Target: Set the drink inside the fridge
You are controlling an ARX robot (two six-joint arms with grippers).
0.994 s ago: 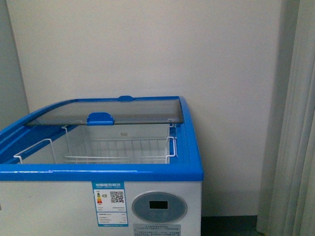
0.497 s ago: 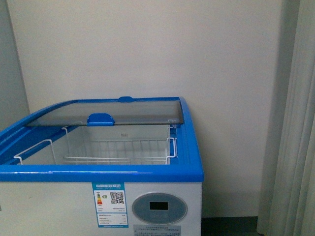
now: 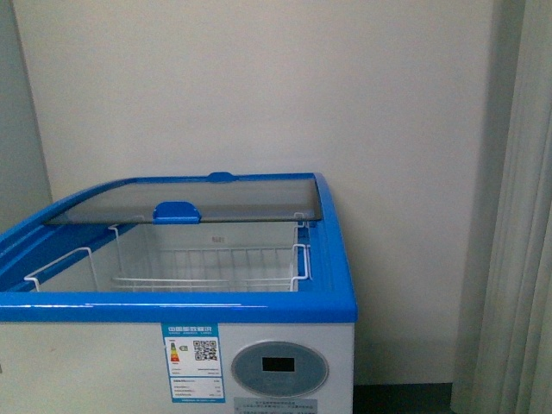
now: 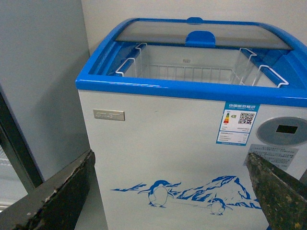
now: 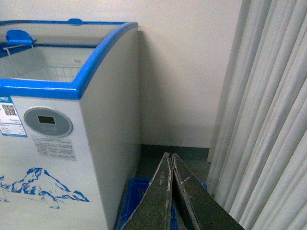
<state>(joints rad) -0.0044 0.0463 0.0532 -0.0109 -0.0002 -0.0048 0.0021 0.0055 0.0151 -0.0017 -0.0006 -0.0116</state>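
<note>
The fridge is a white chest cooler with a blue top rim, straight ahead in the front view. Its curved glass lid is slid to the back, and the open top shows an empty white wire basket. The left wrist view shows its front with the penguin-and-mountain picture. My left gripper is open and empty, facing that front. My right gripper is shut and empty, low beside the fridge's right side. The drink is out of view. Neither gripper shows in the front view.
A pale curtain hangs right of the fridge and also shows in the right wrist view. A blue crate lies on the floor by the fridge's right side. A tall grey cabinet stands left of the fridge.
The fridge sits slightly lower in the front view than before. Nothing else has visibly changed.
</note>
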